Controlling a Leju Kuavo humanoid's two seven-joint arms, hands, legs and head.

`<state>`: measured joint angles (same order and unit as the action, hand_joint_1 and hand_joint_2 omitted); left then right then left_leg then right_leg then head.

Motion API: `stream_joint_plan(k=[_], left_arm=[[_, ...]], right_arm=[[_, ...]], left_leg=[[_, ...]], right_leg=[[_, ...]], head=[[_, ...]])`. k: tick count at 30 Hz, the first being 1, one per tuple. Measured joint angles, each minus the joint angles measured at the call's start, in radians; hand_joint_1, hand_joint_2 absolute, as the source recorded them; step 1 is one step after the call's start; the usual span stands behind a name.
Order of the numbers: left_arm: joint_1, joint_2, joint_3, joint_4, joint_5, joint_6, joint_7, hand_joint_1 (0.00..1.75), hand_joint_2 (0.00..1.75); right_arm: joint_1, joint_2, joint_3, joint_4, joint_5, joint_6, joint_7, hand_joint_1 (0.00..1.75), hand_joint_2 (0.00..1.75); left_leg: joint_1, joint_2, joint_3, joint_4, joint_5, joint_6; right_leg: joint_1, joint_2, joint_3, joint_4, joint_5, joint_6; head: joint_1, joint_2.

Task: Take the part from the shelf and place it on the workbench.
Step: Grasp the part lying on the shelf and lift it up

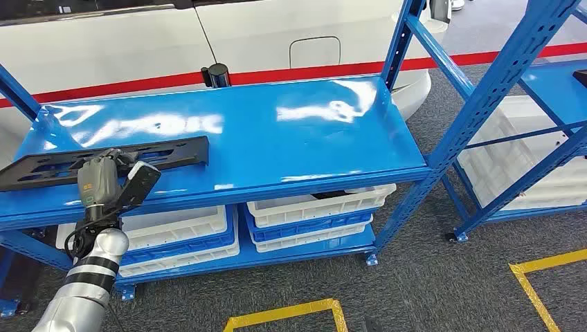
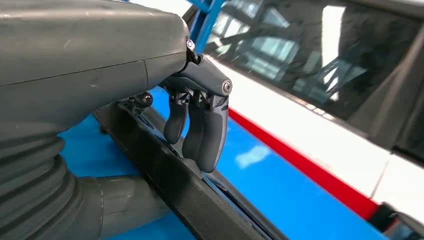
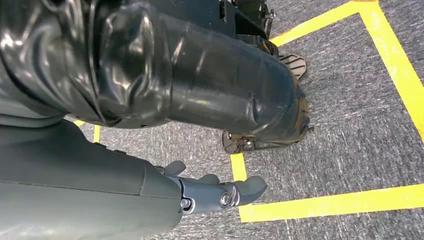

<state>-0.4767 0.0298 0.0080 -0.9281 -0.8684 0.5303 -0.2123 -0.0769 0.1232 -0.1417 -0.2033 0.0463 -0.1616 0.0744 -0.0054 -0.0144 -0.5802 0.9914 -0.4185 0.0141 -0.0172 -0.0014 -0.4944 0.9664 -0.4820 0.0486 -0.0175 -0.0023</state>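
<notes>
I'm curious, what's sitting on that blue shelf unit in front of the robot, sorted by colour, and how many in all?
Black: 1, the long flat part on the top shelf, under the left hand.
White: 4, the crates on the lower shelf, two in the left stack and two in the right stack.
Blue: 2, the crates between the white ones, one in each stack.
Total: 7

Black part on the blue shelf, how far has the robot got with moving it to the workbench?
Early stage. Done: the left hand has reached the black part, which lies flat on the blue shelf. In hand: in the left wrist view its fingers curl over the part's edge, closing a grip. Left: lifting it off, carrying it and setting it on the workbench. The right hand hangs empty over the floor.
</notes>
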Motion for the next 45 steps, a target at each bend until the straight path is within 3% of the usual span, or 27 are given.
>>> stream_joint_plan(k=[15, 28, 45], left_arm=[[-0.033, 0.015, -0.016, -0.059, -0.050, 0.028, -0.016, 1.75, 1.75], [-0.114, 0.035, -0.102, -0.230, -0.131, -0.022, 0.039, 1.75, 1.75], [-0.135, 0.045, -0.159, -0.280, -0.176, -0.033, 0.051, 1.75, 1.75]], right_arm=[[-0.008, 0.000, -0.005, 0.000, 0.028, 0.008, 0.009, 0.00, 0.00], [-0.017, 0.010, -0.009, 0.000, 0.055, 0.011, 0.021, 0.00, 0.00], [-0.019, 0.014, -0.018, 0.000, 0.065, 0.011, 0.023, 0.00, 0.00]], left_leg=[[0.000, 0.000, -0.001, 0.000, 0.000, 0.000], [0.000, 0.000, -0.002, 0.000, 0.000, 0.000], [0.000, 0.000, -0.002, 0.000, 0.001, 0.000]], right_leg=[[0.000, 0.000, -0.001, 0.000, 0.000, 0.000], [0.000, 0.000, -0.002, 0.000, 0.000, 0.000], [0.000, 0.000, -0.002, 0.000, 0.000, 0.000]], head=[[0.000, 0.000], [0.000, 0.000], [0.000, 0.000]])
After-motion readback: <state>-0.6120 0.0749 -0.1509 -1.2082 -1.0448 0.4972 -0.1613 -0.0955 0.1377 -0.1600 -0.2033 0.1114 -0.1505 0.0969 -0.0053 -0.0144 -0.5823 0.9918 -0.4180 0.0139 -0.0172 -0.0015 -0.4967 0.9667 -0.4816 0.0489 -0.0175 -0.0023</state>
